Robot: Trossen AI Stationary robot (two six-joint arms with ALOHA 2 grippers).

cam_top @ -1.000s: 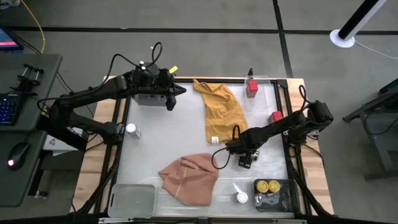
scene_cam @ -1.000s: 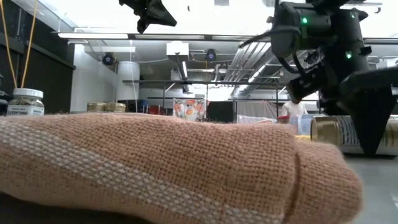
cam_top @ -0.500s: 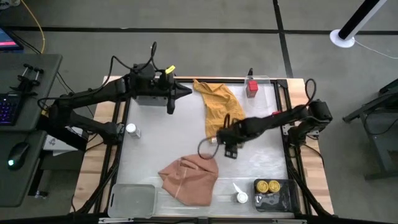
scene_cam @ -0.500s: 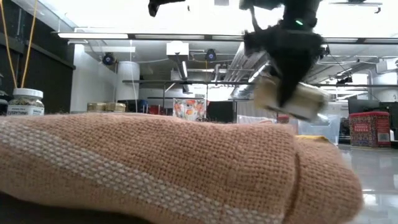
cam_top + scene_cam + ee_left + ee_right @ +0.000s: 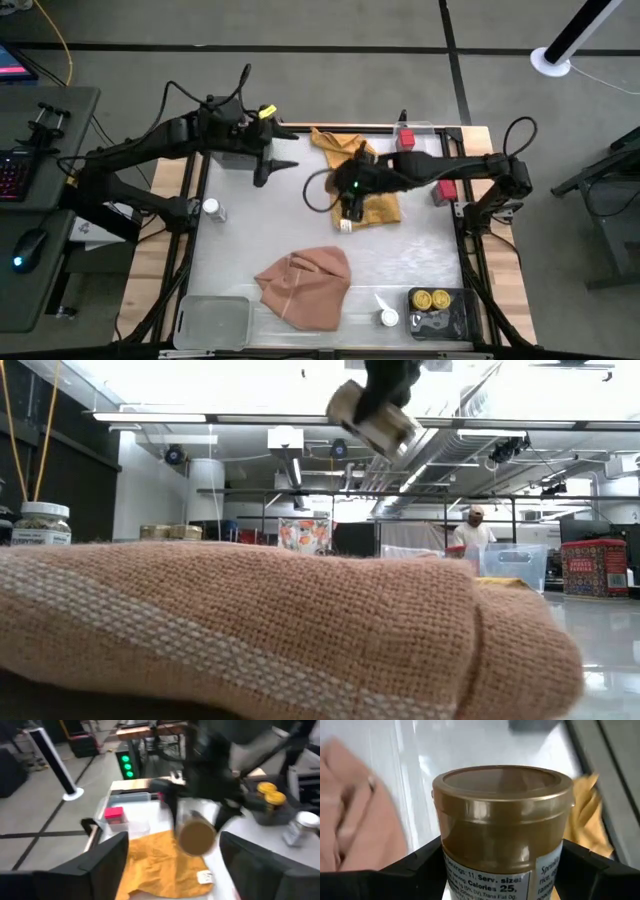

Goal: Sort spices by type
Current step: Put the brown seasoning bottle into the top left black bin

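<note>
1. A tan-lidded jar (image 5: 502, 827) is sitting between the two dark fingers of the right gripper (image 5: 350, 200), which is gripping it by its sides, lifted off the table.
2. In the high view this gripper is hanging over the mustard cloth (image 5: 362, 178) in the far middle part of the table (image 5: 300, 225); in the low view the jar (image 5: 372, 418) is showing high up and tilted.
3. The left gripper (image 5: 283, 163) is holding nothing; its fingers are standing apart, above the table's far left part, pointing toward the right arm.
4. In the left wrist view the same jar (image 5: 196, 836) is showing with its round lid turned to the camera, above the mustard cloth (image 5: 165, 862).
5. One red tin (image 5: 405, 139) is standing at the far edge of the table, and another red tin (image 5: 444, 189) is standing near the right edge.
6. Two yellow-lidded jars (image 5: 429, 299) are resting in the grey tray (image 5: 447, 322) at the near right corner.
7. One white-lidded jar (image 5: 388, 318) is standing just beside that tray, and another white-lidded jar (image 5: 211, 208) is standing at the left edge.
8. The pink cloth (image 5: 305, 285) is lying at the near middle, with the clear tray (image 5: 213, 322) at the near left corner.
</note>
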